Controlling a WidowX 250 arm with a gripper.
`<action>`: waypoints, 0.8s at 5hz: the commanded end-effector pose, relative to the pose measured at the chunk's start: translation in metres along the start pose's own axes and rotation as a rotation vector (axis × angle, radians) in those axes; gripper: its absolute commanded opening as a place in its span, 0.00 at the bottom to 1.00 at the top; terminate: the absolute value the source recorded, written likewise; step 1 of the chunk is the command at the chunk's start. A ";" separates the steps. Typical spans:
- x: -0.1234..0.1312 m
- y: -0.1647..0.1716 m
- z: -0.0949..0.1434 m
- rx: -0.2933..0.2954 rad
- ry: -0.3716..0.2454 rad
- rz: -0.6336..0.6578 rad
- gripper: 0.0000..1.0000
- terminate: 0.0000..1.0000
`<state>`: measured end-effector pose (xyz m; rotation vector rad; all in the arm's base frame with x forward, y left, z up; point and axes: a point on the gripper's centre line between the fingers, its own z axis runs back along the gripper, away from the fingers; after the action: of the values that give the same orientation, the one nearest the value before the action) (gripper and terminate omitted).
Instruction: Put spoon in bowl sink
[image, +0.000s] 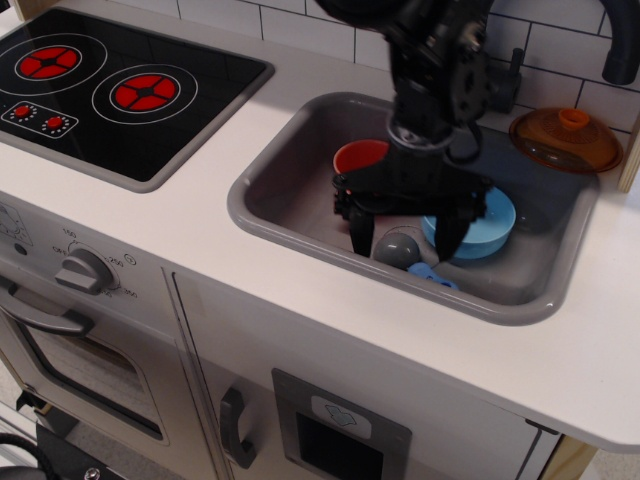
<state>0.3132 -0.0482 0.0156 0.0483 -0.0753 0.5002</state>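
The spoon (400, 251) lies on the floor of the grey sink (280, 205), grey scoop head to the left and light blue handle (432, 275) toward the front rim. The light blue bowl (480, 228) sits just behind and right of it, partly hidden by the arm. My black gripper (405, 235) is open, fingers pointing down, one fingertip (360, 238) left of the spoon head and the other (447, 238) to its right in front of the bowl. It holds nothing.
An orange-red mug (362, 158) stands in the sink behind the gripper, mostly hidden. A translucent orange lid (566, 140) rests on the sink's back right rim. A black stove top (110, 90) lies to the left. A dark faucet (620, 40) is at the top right.
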 end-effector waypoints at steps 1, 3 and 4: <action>0.003 -0.023 -0.004 -0.055 0.069 0.012 1.00 0.00; -0.003 -0.027 -0.017 -0.029 0.103 0.046 1.00 0.00; -0.002 -0.026 -0.025 0.000 0.139 0.116 1.00 0.00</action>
<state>0.3186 -0.0660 -0.0234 0.0309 0.0967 0.6170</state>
